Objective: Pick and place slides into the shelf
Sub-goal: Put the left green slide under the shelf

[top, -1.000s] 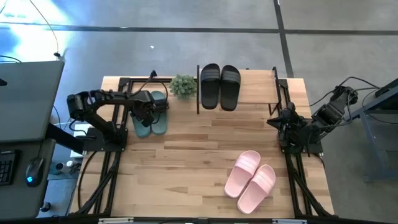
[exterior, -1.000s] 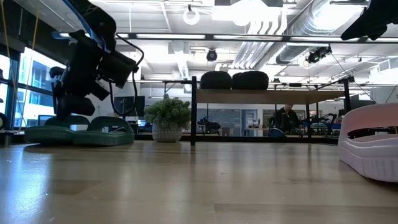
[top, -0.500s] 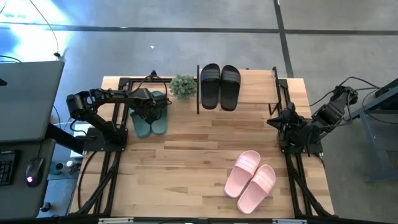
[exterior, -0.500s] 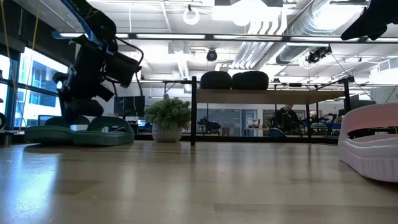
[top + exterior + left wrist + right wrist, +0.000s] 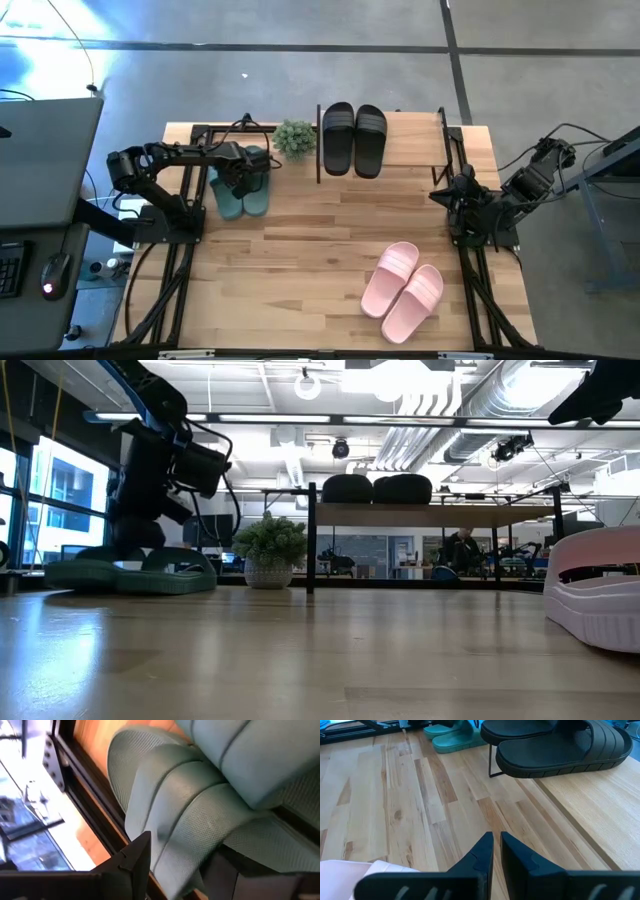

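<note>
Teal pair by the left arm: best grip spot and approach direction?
Judgement: take the teal slides by the wide strap arching over the footbed, coming down from above. They lie flat, soles down, side by side, so the strap is the only raised part. The left gripper is already over them.

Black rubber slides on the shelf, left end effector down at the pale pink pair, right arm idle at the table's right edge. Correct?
Not quite. The high view shows the left end effector at the teal-green rubber slides, not the pale pink rubber slides. The black rubber slides are on the light wooden shelf; the right end effector waits at the table's right edge.
</note>
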`<state>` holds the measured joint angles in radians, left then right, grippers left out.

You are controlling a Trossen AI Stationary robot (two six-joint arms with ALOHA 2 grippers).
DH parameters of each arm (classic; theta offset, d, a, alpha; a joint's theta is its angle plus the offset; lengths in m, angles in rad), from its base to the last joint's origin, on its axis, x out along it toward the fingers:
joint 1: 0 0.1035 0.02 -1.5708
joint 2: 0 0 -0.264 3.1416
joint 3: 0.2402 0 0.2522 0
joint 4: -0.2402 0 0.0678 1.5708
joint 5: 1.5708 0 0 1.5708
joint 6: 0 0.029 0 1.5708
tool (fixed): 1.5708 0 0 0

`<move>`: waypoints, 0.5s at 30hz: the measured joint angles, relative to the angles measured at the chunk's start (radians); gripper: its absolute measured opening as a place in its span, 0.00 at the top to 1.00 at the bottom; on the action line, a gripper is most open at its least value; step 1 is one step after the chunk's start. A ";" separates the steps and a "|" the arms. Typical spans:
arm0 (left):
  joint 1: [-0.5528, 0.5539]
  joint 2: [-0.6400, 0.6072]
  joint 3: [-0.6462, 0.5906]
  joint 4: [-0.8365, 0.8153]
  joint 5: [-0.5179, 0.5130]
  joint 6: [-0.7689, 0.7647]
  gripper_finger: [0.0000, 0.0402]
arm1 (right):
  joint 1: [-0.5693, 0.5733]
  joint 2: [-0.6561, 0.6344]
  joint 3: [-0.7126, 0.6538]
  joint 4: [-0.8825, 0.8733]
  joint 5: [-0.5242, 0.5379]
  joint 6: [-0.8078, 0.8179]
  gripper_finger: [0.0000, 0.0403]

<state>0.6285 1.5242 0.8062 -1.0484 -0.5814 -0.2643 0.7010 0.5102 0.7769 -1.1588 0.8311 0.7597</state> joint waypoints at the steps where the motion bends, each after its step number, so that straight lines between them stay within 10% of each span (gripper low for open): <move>1: 0.000 0.000 0.000 0.010 -0.005 0.028 0.65 | 0.000 0.000 0.000 0.000 0.000 0.000 0.94; 15: 0.000 0.000 0.000 0.027 -0.015 0.209 0.65 | 0.000 0.000 0.000 0.000 0.000 0.000 0.94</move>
<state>0.6285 1.5242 0.8066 -1.0210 -0.5961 -0.0552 0.7012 0.5100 0.7769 -1.1587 0.8310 0.7597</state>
